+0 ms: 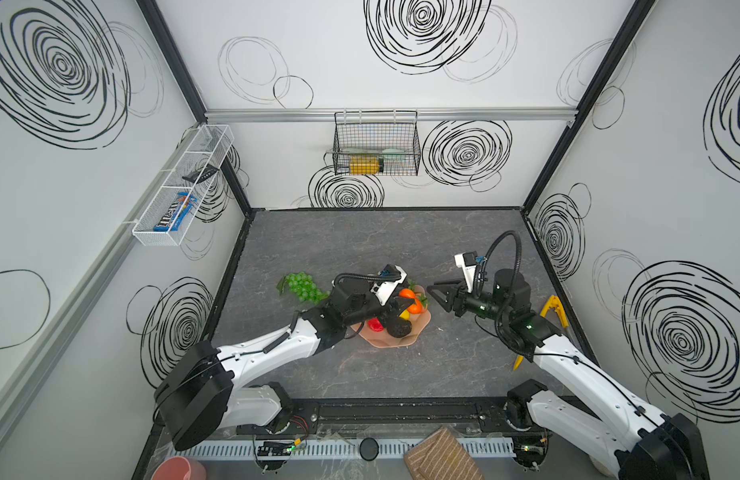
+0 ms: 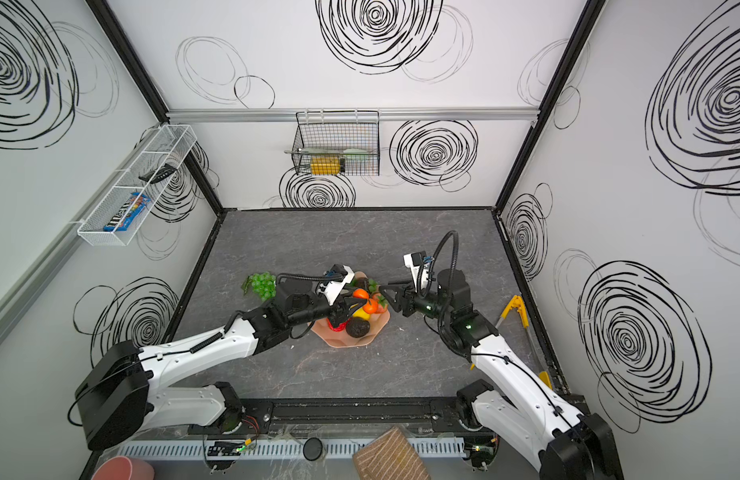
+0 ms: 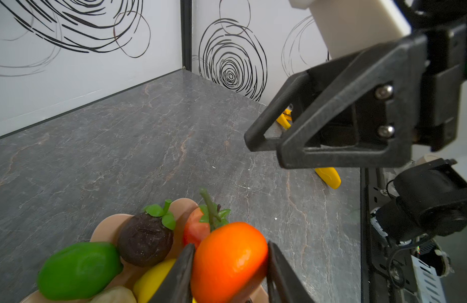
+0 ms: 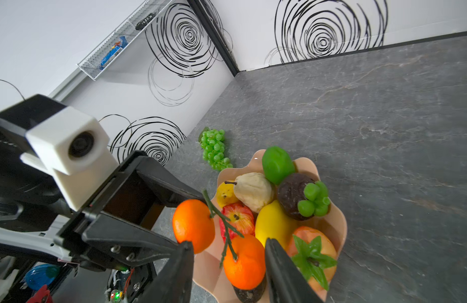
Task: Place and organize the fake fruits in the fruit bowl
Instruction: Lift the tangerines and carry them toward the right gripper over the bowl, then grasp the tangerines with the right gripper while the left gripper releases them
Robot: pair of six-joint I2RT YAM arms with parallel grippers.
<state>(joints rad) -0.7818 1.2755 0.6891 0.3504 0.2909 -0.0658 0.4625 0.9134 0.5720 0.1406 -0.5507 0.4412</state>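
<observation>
The peach-pink fruit bowl (image 1: 401, 340) (image 2: 351, 340) (image 4: 337, 217) sits mid-table, holding a green lime (image 4: 277, 164), beige pear (image 4: 253, 191), dark fruit (image 4: 292, 194), lemon (image 4: 271, 223) and red apple (image 4: 237, 217). My left gripper (image 1: 401, 300) (image 3: 231, 245) is shut on an orange (image 3: 228, 259) (image 4: 193, 225) above the bowl's right side. A green stem joins it to a second orange (image 4: 244, 262) hanging lower. The green grape bunch (image 1: 303, 286) (image 4: 215, 149) lies on the table left of the bowl. My right gripper (image 1: 432, 291) (image 4: 227, 246) hovers right of the bowl, open and empty.
Yellow-handled tongs (image 1: 553, 309) (image 3: 329, 177) lie by the right wall behind the right arm. A wire basket (image 1: 376, 143) hangs on the back wall and a white mesh shelf (image 1: 181, 187) on the left wall. A salmon-red bowl (image 1: 179, 469) and striped cloth (image 1: 441, 457) sit at the front edge.
</observation>
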